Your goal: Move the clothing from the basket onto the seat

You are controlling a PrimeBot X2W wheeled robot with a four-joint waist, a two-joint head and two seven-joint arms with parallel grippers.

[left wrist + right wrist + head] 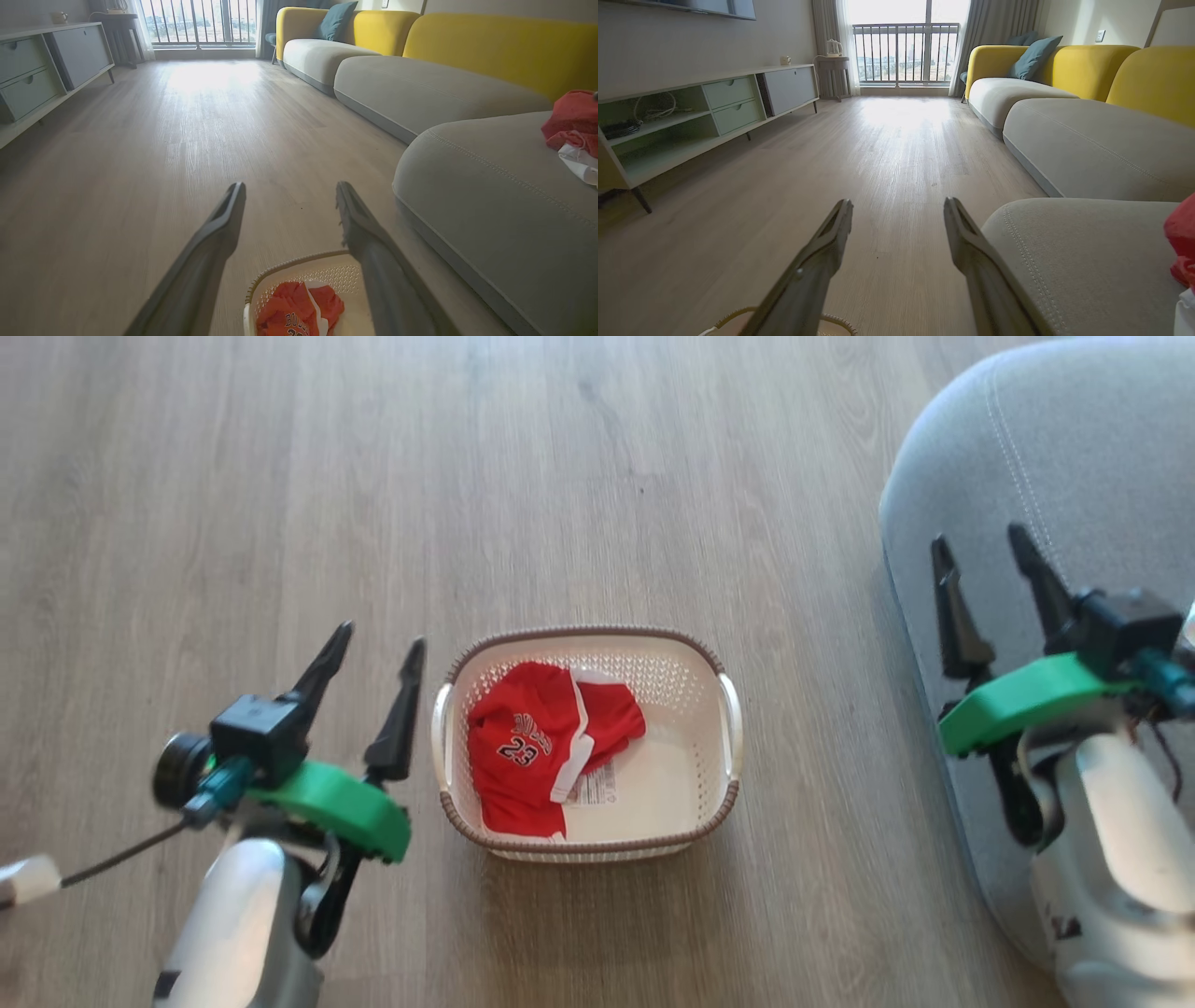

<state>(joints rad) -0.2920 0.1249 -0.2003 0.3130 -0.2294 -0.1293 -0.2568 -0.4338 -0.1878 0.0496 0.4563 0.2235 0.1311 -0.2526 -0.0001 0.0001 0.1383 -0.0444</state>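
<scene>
Here, the soft red jersey printed 23 [523, 747] is seen bunched in the small cream perforated plastic basket [597, 633] with a brown braided rim, just right of the left gripper [383, 635], whose fingers are spread and empty; the right gripper [977, 536], likewise spread and empty, is held by the edge of the large grey upholstered seat [1074, 448]. The cloth is probably best pinched at its raised folds nearest the left gripper, inside the rim, so that the light basket is not dragged along.
</scene>
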